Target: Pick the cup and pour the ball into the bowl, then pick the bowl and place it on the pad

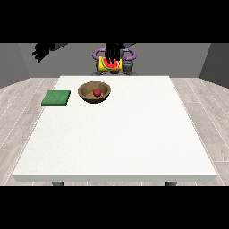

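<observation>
Red ball (96, 92) already in wooden bowl (85, 94). Centre hand (112, 53) clamped on cup (108, 65), hovering behind; careless set-down risks clipping bowl. Hand at view's left (41, 50) fingers spread.

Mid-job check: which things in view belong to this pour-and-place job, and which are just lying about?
Belongs to the job:
- yellow and red cup, held up in the hand at centre
- brown wooden bowl
- small red ball, already in the bowl
- flat green square pad

Lying about:
- nothing visible
</observation>
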`<state>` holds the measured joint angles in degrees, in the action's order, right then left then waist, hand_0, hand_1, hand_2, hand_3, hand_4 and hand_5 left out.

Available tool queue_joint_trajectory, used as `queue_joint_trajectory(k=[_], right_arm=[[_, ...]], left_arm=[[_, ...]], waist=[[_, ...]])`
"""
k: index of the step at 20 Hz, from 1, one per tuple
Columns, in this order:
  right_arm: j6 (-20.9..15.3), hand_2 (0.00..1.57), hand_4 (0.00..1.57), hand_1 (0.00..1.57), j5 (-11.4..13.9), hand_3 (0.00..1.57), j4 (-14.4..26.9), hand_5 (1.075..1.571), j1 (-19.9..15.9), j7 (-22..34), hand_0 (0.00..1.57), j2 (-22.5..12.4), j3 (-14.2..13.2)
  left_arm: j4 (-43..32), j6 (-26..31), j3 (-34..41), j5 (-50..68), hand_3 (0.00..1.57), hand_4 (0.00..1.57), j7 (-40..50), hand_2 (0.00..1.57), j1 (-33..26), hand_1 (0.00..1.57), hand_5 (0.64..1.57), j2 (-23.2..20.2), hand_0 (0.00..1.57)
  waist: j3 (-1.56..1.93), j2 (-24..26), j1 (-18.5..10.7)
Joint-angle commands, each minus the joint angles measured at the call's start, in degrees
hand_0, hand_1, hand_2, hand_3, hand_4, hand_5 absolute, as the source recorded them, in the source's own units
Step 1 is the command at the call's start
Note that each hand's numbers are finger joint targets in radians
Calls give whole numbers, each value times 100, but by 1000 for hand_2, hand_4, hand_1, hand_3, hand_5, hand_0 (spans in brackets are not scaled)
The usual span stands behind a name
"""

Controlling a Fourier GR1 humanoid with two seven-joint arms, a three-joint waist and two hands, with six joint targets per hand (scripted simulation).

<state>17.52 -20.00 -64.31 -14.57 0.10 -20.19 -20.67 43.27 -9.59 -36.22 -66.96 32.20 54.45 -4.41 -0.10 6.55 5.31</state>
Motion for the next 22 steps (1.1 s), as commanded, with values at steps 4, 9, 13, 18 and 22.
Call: queue_joint_trajectory(k=[4,9,13,18,22], right_arm=[[-328,0,777,0,84,132,-23,1559,276,-36,0,69,-118],[-600,0,788,0,206,0,-25,1555,213,-53,0,238,-54],[-795,0,781,0,318,0,120,1560,520,-401,0,682,24],[-1120,0,730,0,360,0,168,1566,182,-531,0,853,20],[-1260,0,741,0,439,0,593,1567,227,-974,0,1024,-24]], left_arm=[[1146,-1005,2070,2293,669,1285,-1112,936,-598,635,1545,-493,635],[1846,-575,3646,4384,0,1120,-1653,0,-577,0,1570,-399,0],[2142,489,4553,5837,0,1049,-2087,0,-587,0,1567,-684,0],[2053,1788,5355,6965,0,1058,-2300,0,-491,0,1561,-1450,0],[2104,2492,5624,7420,0,1046,-2185,0,-736,0,1555,-1963,0]], waist=[[-57,148,-692],[-74,-8,-1033],[-24,-298,-1272],[3,-802,-1503],[11,-853,-1623]])
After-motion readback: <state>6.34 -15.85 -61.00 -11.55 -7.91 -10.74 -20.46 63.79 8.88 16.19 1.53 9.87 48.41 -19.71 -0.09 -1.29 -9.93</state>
